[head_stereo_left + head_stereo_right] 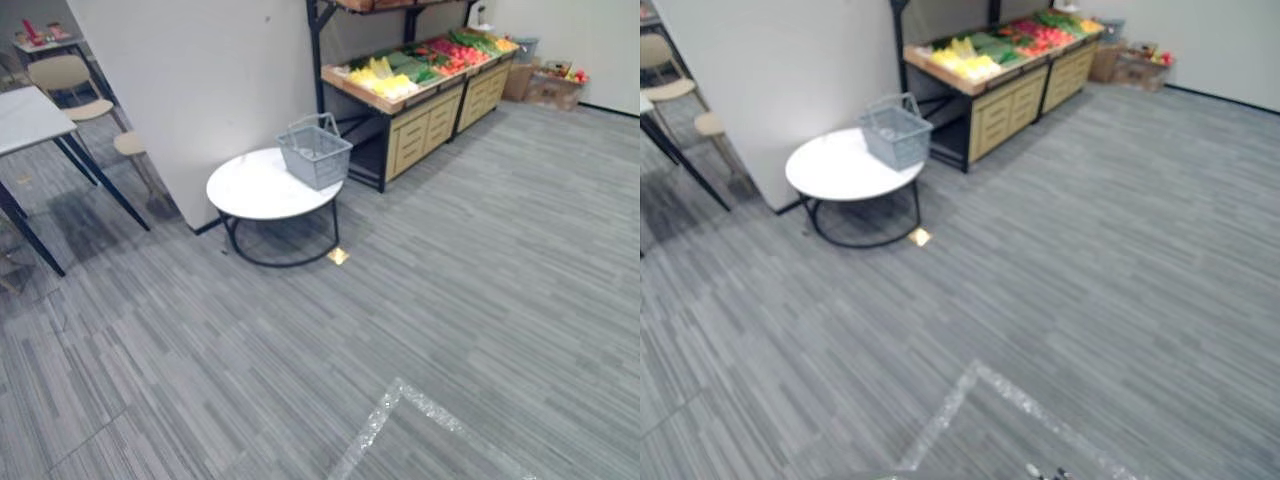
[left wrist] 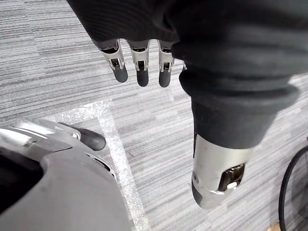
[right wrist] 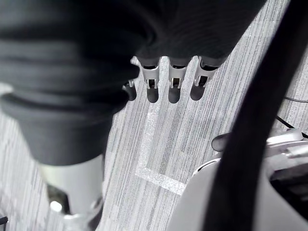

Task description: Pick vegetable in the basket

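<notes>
A grey wire basket [image 1: 315, 152] with its handle up stands on the right rim of a low round white table [image 1: 250, 190], a few steps ahead. Nothing shows inside the basket. Behind it, a wooden stand [image 1: 420, 120] holds rows of vegetables: yellow [image 1: 380, 78], green [image 1: 410, 68] and red [image 1: 455, 52]. My left hand [image 2: 139, 62] hangs above the grey floor with fingers straight and thumb apart, holding nothing. My right hand [image 3: 168, 82] hangs the same way over the floor, open and holding nothing.
A white partition wall [image 1: 200, 80] rises behind the round table. A dark-legged table [image 1: 30, 120] and chairs [image 1: 70, 80] stand at the left. Cardboard boxes [image 1: 550, 85] sit past the stand. Pale tape lines [image 1: 400, 410] mark the floor ahead, and a small yellow piece [image 1: 338, 256] lies by the table.
</notes>
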Robot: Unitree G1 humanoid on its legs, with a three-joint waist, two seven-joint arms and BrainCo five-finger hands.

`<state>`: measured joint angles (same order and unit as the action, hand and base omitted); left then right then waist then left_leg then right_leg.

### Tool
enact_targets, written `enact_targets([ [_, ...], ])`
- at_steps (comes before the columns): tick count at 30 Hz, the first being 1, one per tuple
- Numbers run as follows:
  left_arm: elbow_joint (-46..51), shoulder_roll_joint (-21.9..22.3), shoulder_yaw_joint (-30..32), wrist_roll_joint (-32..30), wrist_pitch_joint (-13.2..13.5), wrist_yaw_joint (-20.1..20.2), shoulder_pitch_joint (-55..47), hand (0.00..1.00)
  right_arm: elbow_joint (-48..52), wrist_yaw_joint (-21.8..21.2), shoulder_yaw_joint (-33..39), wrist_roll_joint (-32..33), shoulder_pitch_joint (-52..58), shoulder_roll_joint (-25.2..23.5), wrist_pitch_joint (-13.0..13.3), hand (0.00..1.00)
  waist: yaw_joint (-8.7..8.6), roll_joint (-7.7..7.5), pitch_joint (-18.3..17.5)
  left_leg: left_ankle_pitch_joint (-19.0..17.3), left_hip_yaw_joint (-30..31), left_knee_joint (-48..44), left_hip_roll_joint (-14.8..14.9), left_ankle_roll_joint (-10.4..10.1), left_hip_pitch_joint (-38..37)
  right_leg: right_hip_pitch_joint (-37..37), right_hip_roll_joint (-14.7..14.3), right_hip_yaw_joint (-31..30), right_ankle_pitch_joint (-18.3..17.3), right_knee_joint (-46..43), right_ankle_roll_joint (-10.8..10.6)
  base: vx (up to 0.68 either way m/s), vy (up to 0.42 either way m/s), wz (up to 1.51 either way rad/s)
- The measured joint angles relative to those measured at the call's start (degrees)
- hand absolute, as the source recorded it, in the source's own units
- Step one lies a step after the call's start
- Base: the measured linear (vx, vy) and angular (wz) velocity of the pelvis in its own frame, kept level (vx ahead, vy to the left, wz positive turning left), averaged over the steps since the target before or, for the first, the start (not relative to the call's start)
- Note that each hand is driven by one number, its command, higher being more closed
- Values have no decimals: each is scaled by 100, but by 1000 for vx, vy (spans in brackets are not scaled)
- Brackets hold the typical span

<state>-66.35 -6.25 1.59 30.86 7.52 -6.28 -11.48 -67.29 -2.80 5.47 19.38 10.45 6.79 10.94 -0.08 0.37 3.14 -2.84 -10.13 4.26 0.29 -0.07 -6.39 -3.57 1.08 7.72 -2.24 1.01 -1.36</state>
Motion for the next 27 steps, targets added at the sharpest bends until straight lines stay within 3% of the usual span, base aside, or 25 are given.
enact_targets([
  [15,-111,-22,46,-479,-14,-35,113,0,-56,131,140,82,-193,-74,167,0,-99,11,143,-86,-89,70,9,-152,-185,-171,-2,7,34,128,-69,-3,-15,-4],
  [27,-91,-53,-186,-506,62,-207,97,0,121,72,139,-142,-136,-50,33,0,-120,-31,183,-66,-174,70,84,-133,-176,-184,-63,60,46,311,-117,-53,-32,-4],
])
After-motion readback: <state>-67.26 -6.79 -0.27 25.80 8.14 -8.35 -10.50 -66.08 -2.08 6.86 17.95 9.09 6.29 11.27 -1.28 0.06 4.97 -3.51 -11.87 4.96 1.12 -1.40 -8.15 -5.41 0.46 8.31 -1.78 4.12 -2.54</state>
